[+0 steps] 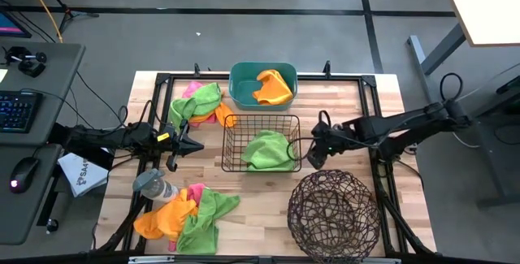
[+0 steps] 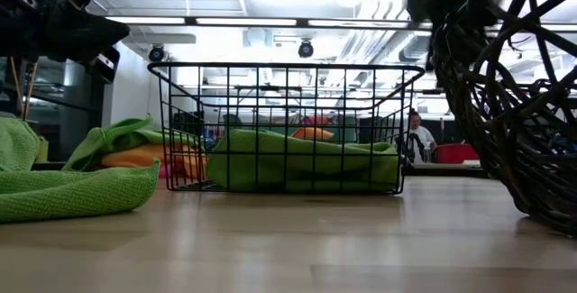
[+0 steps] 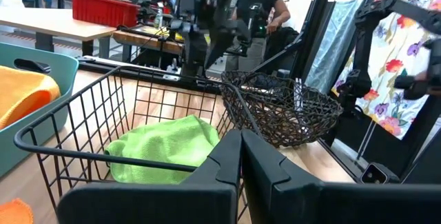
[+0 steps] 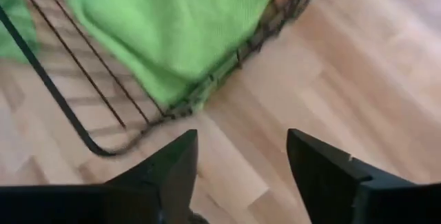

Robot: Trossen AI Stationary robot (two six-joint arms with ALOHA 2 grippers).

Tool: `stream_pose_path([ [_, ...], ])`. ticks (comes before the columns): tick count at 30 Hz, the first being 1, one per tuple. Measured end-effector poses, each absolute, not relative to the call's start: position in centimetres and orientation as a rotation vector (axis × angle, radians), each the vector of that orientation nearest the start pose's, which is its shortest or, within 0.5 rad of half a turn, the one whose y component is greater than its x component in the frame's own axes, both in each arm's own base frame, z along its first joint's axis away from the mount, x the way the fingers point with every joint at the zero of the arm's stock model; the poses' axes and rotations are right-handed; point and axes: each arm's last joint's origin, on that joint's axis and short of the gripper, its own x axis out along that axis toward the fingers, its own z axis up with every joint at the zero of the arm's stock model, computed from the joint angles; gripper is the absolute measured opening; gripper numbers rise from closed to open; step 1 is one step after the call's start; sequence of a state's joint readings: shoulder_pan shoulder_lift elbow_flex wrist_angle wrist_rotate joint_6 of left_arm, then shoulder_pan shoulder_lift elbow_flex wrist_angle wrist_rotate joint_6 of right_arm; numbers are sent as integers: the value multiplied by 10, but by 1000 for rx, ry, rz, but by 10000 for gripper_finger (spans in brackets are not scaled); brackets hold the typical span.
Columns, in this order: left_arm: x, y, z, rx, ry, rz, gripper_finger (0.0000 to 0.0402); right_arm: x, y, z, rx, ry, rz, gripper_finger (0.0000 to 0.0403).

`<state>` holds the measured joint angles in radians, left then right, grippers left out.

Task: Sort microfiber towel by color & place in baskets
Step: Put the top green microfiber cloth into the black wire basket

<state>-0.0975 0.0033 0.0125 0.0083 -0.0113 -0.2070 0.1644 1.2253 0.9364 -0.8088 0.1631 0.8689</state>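
Note:
A lime green towel (image 1: 268, 150) lies in the black wire basket (image 1: 230, 124), and an orange towel (image 1: 275, 87) lies in the teal tub (image 1: 244, 73). The round twig basket (image 1: 333, 214) holds nothing that I can see. Two mixed heaps of green, orange and pink towels lie on the table, one at the far left (image 1: 199, 104) and one at the near left (image 1: 188, 214). My right gripper (image 4: 241, 165) is open, above the table just right of the wire basket (image 4: 103, 145). My left gripper (image 3: 241, 176) is shut, left of the wire basket (image 3: 76, 151).
A grey bottle (image 1: 153, 185) lies on the table near the left arm, beside the near heap. Bare wood shows between the wire basket and the twig basket (image 2: 532, 104). People and benches show in the room beyond the table.

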Motion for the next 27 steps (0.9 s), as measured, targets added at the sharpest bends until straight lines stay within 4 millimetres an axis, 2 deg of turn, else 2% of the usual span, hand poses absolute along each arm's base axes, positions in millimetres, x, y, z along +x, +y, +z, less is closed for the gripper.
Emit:
stream_pose_path([
  [5, 97, -9, 168, -186, -11, -82, 0, 207, 30, 236, 708, 824, -362, 187],
  [11, 96, -5, 181, -152, -154, 31, 0, 204, 29, 242, 797, 510, -228, 184],
  [15, 86, -3, 211, -194, -485, 65, 0, 207, 24, 256, 829, 361, -187, 184],
  [20, 58, 3, 244, -186, -915, 181, 0, 212, 13, 272, 810, 237, -209, 184],
  [22, 58, 4, 253, -210, -895, 208, 0, 212, 7, 275, 814, 192, -274, 184],
  [27, 101, 9, 273, -303, -381, 368, 0, 212, -12, 280, 822, 104, -410, 184],
])
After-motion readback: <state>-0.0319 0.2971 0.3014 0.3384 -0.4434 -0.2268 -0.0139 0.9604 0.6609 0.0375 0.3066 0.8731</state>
